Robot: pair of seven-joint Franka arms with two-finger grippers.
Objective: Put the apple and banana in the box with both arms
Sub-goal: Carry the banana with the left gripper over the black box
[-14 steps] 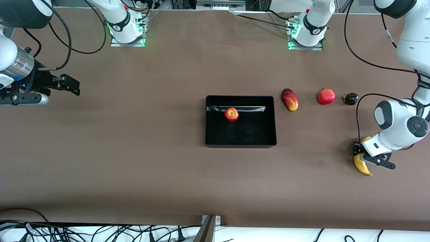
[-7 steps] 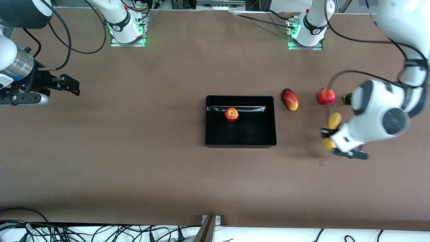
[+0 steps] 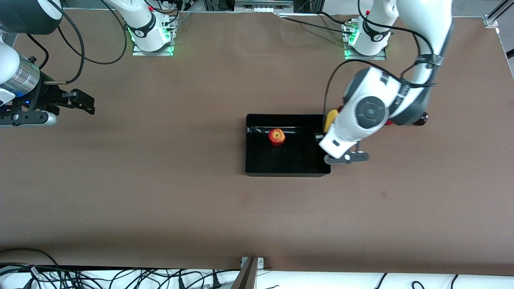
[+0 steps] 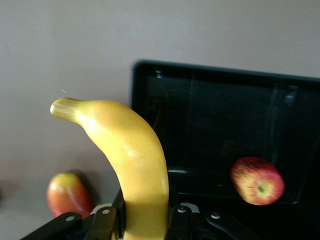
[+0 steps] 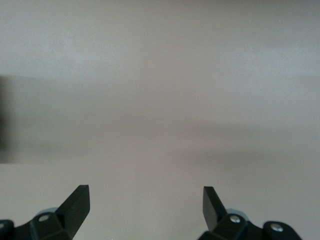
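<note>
Banana [image 4: 134, 165] is clamped in the left gripper [image 3: 321, 138], fingers tight on its lower half, the stem end sticking out past them. It hangs over the box [image 3: 257, 170] at the wall nearest the left arm's end of the table, so only part of it is above the black floor. The apple [image 3: 276, 137] already lies inside the box, close to the wall farthest from the front camera. A red-yellow mango [image 4: 67, 194] lies just outside that same end wall (mostly hidden under the arm from the front).

The right gripper [image 5: 145, 202] waits over bare table well away from the box, toward the right arm's end, its fingers spread wide with nothing between them.

To finish this step well, I would carry the banana further in over the open floor, in the half nearer the front camera, away from the apple. It should be turned so its length runs along the box's long side, since a curved fruit dropped across a rim could tip out. Lower it close to the floor before letting go.
</note>
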